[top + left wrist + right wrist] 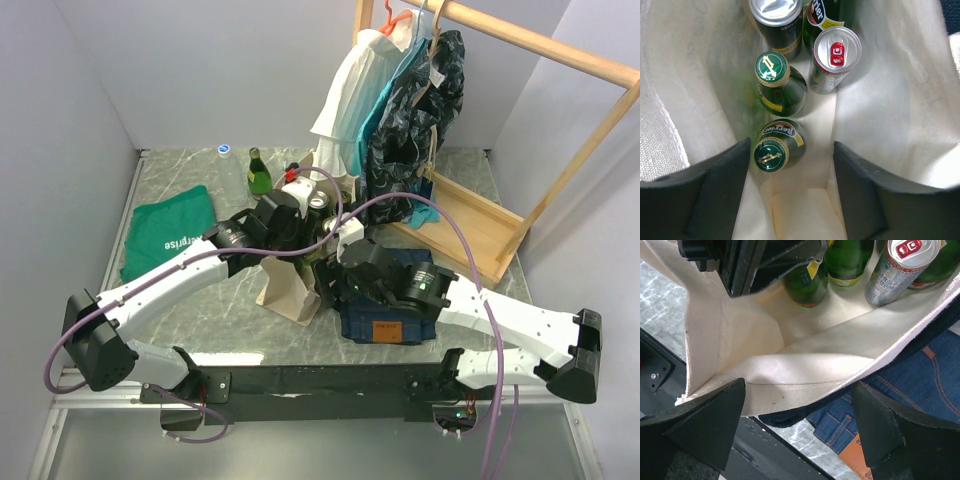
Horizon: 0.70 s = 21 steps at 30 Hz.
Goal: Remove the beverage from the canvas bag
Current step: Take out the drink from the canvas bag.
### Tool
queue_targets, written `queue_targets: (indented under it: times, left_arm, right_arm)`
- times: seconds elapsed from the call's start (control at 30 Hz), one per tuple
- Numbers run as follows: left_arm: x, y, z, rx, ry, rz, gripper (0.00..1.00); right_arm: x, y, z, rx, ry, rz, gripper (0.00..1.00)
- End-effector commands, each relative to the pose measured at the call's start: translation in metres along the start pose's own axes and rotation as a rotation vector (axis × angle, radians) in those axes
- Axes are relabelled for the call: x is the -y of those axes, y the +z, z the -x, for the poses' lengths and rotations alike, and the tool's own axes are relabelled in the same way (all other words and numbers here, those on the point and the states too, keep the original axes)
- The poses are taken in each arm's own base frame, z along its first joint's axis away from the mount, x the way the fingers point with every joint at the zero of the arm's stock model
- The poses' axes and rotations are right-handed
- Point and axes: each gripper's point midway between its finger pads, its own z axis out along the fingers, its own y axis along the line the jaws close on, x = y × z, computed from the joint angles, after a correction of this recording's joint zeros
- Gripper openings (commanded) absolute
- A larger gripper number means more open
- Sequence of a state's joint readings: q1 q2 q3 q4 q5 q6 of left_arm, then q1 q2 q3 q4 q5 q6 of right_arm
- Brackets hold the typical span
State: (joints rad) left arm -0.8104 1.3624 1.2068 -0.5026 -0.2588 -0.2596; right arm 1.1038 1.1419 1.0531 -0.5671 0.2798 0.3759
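Hovering inside boxy cream canvas bag (900, 100), centre of top view: left gripper (791, 155) spread astride round green glass bottle (771, 156), crimped cap. Shiny metal can (836, 55) upper right. Right gripper (799, 387) spread across bag rim.

We read "Perrier" on the neck label of the green bottle (771, 150) standing between the jaws of the left gripper (790, 146). Its cap bears a gold emblem (no letters we can make out). Beyond those jaws, a second green bottle (827, 15) shows only the letters "rier", with the rest cut off at the picture's edge. Just beside it, the silver can (835, 55) carries a white mark on its red tab, which we cannot read. The green cloth (165, 235) on the table, well apart from both pairs of jaws, has white print ending in "rprise". The orange patch (856, 460) on the jeans, close by the jaws of the right gripper (799, 385), is illegible.
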Motion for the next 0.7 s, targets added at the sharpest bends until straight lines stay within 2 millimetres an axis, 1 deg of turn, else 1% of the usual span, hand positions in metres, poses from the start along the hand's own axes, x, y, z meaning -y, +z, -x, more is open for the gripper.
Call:
queue_targets:
  times: [0.0, 0.03, 0.1, 0.23, 0.37, 0.47, 0.6, 0.67]
  left_arm:
    - [0.001, 0.000, 0.005, 0.001, -0.011, 0.004, 0.65]
    - [0.001, -0.001, 0.005, 0.002, -0.013, 0.002, 0.64]
    - [0.001, 0.000, 0.005, 0.001, -0.019, 0.007, 0.65]
    - [-0.006, 0.000, 0.000, -0.022, -0.013, 0.045, 0.68]
    - [-0.013, 0.000, -0.006, -0.037, -0.017, 0.085, 0.63]
    - [-0.014, 0.002, -0.012, -0.053, -0.023, 0.095, 0.63]
    - [-0.013, 0.003, -0.012, -0.048, -0.028, 0.090, 0.63]
    - [-0.013, 0.004, -0.012, -0.048, -0.027, 0.087, 0.61]
  right_arm:
    - [-0.002, -0.006, -0.008, -0.006, -0.020, 0.018, 0.93]
    - [-0.001, -0.005, -0.008, -0.006, -0.017, 0.014, 0.93]
    - [-0.001, -0.007, -0.008, 0.000, -0.014, 0.014, 0.93]
    - [0.001, -0.008, -0.008, 0.002, -0.012, 0.011, 0.93]
    - [0.001, -0.007, -0.009, 0.003, -0.013, 0.013, 0.93]
    - [0.000, -0.007, -0.009, 0.003, -0.015, 0.012, 0.93]
    - [-0.001, -0.007, -0.008, 0.004, -0.016, 0.018, 0.93]
    - [0.000, -0.007, -0.008, 0.004, -0.016, 0.012, 0.93]
